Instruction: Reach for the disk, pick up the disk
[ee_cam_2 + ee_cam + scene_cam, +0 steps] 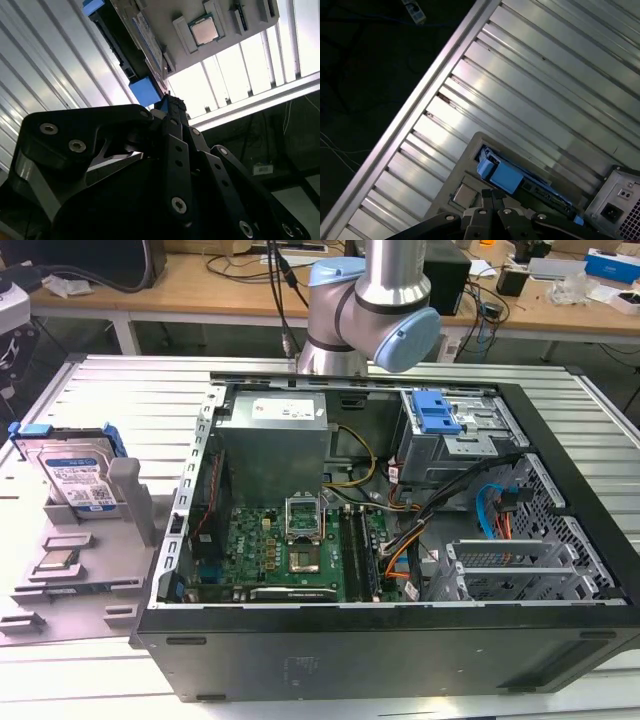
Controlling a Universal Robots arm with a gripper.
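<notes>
Ribbed silver aluminium slats form the table (pixel 110 390) under everything. Over it the black metal claw (pixel 170 105) is closed, its tips drawn together with nothing between them. The first wrist view shows the claw (pixel 494 196) the same way.

Nearest to it is the disk (pixel 127 47), a flat rectangular silver metal hard drive with a blue plastic bracket (pixel 146 91) along its edges. In both wrist views the claw's tip lines up with one blue end of that bracket.

In the exterior view the disk (pixel 72 475) stands tilted in a slot of a grey plastic holder (pixel 120 540) at the exterior view's left. Its upper edge is free. A grey upright post (pixel 130 495) of the holder stands just beside it, on the exterior view's right. The blue-and-white label (pixel 88 495) carries barcodes, but its print is too small to read. A small square silver CPU chip (pixel 58 560) lies flat in a recess of the holder, near the disk's foot.

Bare slats run on past the holder to the table's edge rail (pixel 420 95), with dark floor beyond. Just beside the holder, toward the exterior view's right, a black open computer case (pixel 400 660) lies on its side, with a green motherboard (pixel 280 550) inside. The grey robot arm (pixel 375 300) rises behind the case.
</notes>
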